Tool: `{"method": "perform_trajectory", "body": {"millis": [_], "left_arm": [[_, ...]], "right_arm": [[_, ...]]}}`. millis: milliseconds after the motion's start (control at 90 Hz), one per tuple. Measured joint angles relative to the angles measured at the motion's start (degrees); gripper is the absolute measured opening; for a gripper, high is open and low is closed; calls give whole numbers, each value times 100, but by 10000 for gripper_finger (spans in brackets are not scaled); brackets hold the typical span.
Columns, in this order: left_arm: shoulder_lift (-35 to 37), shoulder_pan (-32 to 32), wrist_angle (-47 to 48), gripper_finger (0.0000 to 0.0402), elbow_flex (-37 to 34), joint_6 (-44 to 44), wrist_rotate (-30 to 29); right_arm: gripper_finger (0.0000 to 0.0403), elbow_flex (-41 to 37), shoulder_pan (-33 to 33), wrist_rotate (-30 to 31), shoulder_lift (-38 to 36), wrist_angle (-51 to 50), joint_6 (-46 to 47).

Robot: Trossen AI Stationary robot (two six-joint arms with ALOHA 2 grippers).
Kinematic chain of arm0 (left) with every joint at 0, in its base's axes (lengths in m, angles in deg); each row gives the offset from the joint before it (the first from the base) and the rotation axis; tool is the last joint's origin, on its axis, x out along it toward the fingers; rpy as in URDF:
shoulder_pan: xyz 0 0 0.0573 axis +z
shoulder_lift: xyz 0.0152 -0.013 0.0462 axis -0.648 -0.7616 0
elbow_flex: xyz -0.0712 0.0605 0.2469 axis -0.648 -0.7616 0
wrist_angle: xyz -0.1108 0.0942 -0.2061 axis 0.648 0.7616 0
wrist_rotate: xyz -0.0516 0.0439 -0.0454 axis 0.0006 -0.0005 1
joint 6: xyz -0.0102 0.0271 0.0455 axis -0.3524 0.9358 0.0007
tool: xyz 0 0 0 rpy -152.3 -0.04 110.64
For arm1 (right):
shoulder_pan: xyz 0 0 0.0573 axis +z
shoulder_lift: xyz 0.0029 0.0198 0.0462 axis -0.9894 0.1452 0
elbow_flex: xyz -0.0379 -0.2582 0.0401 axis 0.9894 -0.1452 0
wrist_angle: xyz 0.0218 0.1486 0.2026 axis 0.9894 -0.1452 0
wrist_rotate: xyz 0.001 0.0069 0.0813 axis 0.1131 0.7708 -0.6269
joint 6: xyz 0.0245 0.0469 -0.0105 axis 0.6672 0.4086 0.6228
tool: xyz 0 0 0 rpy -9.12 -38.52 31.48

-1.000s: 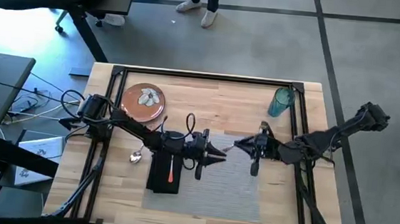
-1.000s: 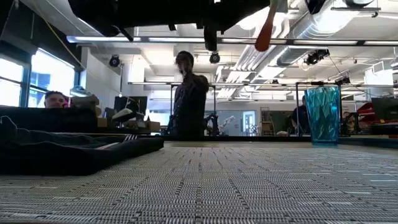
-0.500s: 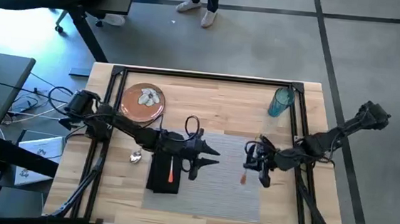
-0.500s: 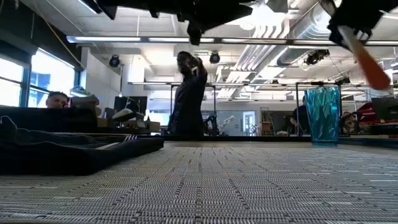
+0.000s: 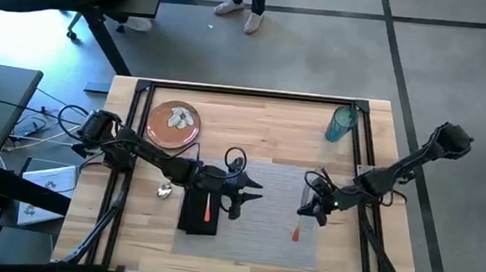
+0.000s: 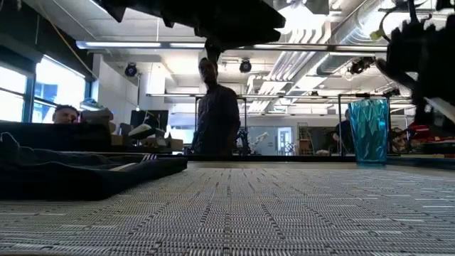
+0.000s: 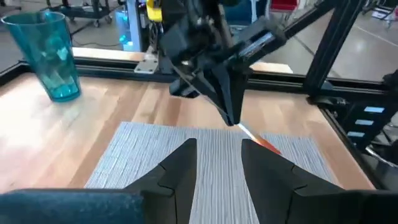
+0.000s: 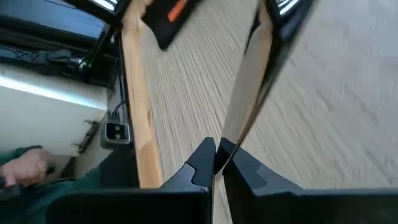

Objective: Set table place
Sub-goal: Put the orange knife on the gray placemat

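The right gripper point(image 5: 310, 211) has its jaws pinched on the thin metal end of an orange-handled knife point(image 5: 297, 233), which hangs steeply down so that the orange handle reaches the right part of the placemat point(image 5: 261, 233). In the left wrist view the same gripper point(image 7: 232, 118) tapers to a dark point over the weave, with the orange handle point(image 7: 268, 145) slanting away just below it. In the right wrist view the fingers point(image 8: 208, 158) meet with almost no gap.

The left gripper point(image 5: 245, 192) hovers over the left part of the placemat, its jaws a narrow way apart and holding nothing; its two dark fingers point(image 7: 180, 168) stand separate in its own wrist view.

The placemat is a grey rectangle of ribbed woven strands, lying flat on the near middle of the desk point(image 5: 261, 124), a light butcher-block top of jointed wood strips in a black metal frame. A black cloth napkin point(image 5: 198, 215), folded into a long rectangle, lies along the placemat's left edge with an orange-handled fork point(image 5: 207, 209) on it. Just left of the napkin a silver spoon point(image 5: 165, 191) rests on bare wood. A round orange-brown plate point(image 5: 174, 122) sits at the far left, and a teal faceted tumbler point(image 5: 341, 124) stands upright at the far right. A person point(image 6: 217, 114) stands in the room beyond.
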State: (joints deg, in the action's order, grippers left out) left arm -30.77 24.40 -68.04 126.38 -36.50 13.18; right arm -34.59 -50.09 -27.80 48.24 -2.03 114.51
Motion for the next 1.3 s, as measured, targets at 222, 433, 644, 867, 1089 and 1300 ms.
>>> {"method": "perform_trajectory", "body": {"millis": [222, 433, 644, 867, 1089, 1300], "left_arm": [[-435, 0, -176, 111, 4, -109, -5], [-775, 23, -579, 111, 2, -111, -30], [-800, 66, -615, 111, 2, 12, -89], [-800, 63, -669, 111, 2, 103, -133], [-800, 63, -631, 111, 2, 117, -137], [-1020, 120, -561, 111, 2, 147, -122]], "right_arm": [[0, -295, -57, 23, -1, 15, 555], [0, -543, -79, 81, -3, 17, 1241], [0, -683, -317, 117, -1, -92, 1304], [0, -744, -430, 159, 12, -710, 1508], [0, -722, -430, 251, 7, -779, 1645], [0, -722, -432, 434, 3, -781, 1877]]}}
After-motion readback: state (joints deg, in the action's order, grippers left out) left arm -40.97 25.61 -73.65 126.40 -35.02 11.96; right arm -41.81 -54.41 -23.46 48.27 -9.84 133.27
